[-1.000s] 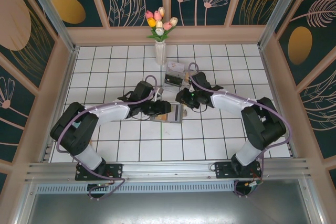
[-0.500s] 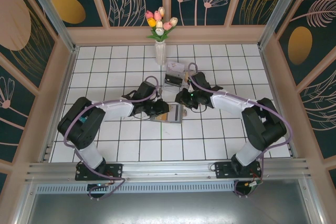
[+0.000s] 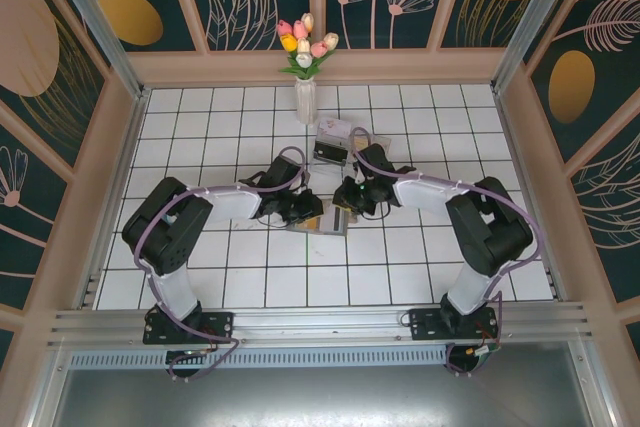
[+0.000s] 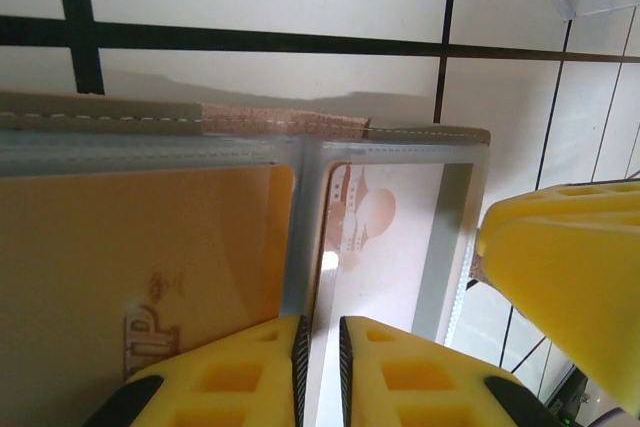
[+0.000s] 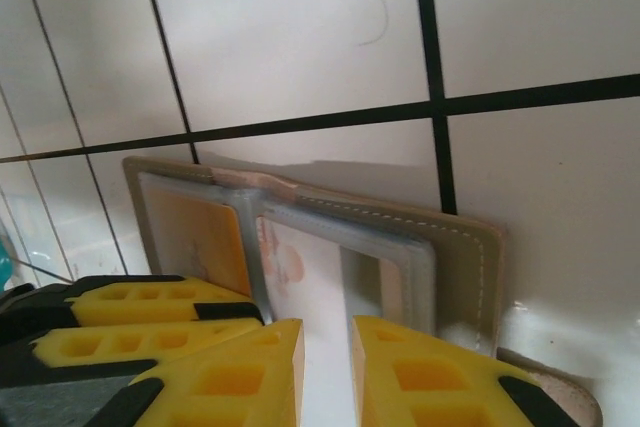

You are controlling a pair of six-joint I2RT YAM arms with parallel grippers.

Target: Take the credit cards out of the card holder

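Swung the left arm's elbow in toward the middle of the table over the last second, and squeezed the left gripper from a loose gape down to a thin slit. Landed its yellow fingers on the card holder, right at the seam between the two panels. No pinch on that seam yet, the fingers still apart. Left the holder itself unmoved: spread out at about mid-table, well away from every edge, just ahead of those fingertips in the left wrist view. Kept the tan-yellow card tucked behind one window and a pale printed card behind the other. So none of the credit cards out yet.

Dropped the right gripper in from the far-right side as well, down over the pale card's panel, and narrowed it too, though only to a wider slot than the left. Couldn't confirm a bite on anything in that slot from the right wrist view, with the pale window running straight under it. Read it as setup done: left gripper poised over the holder, right gripper lined up on a pocket, extraction not started. Passed over the clear plastic tray, beyond both grippers toward the table's far edge.
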